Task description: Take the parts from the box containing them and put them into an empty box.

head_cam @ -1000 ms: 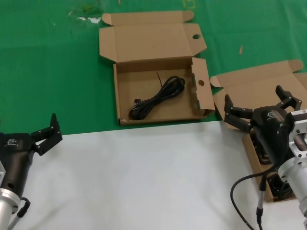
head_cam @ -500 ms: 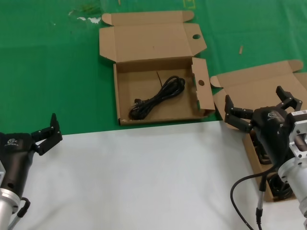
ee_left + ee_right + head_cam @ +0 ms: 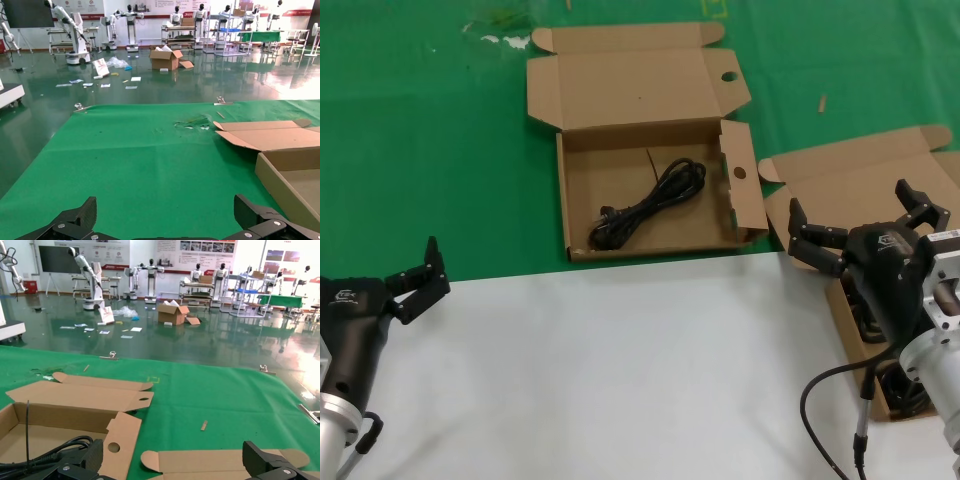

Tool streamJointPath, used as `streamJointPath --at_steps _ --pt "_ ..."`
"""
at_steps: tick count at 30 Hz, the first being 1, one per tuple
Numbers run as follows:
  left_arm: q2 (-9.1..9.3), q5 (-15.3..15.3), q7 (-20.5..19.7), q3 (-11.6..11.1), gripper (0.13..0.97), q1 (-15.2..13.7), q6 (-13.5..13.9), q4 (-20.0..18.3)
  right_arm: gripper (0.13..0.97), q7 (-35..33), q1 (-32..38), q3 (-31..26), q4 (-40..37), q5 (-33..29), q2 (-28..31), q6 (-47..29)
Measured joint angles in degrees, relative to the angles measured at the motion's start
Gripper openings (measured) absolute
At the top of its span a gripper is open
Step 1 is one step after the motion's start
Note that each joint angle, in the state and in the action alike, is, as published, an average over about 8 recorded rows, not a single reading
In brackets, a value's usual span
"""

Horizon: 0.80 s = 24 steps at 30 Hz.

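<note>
The wide box with round holes [image 3: 630, 85] lies open at the back centre and holds one black coiled cable [image 3: 648, 203]. The box with ear tabs [image 3: 860, 185] lies open at the right; its dark cables [image 3: 908, 392] are mostly hidden under my right arm. My right gripper [image 3: 855, 218] hovers open and empty above that box's lid. In the right wrist view the right gripper [image 3: 175, 462] points over the lid [image 3: 220, 460], with the holed box [image 3: 117, 432] and its cable [image 3: 45, 450] beside it. My left gripper [image 3: 420, 278] is parked open at the far left.
A green mat [image 3: 430, 150] covers the far half of the table; a white surface [image 3: 620, 370] covers the near half. In the left wrist view the left gripper [image 3: 165, 222] faces bare green mat, with the holed box's wall [image 3: 282, 187] to one side. A black hose [image 3: 820, 400] loops near my right arm.
</note>
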Motion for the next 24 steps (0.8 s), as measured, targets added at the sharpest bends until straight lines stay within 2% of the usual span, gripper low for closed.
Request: streamJointPath --at_steps 24 --pt "0.00 0.00 0.00 0.00 0.966 0.00 0.00 0.00 0.966 0.00 0.00 0.00 0.00 0.00 0.00 0.00"
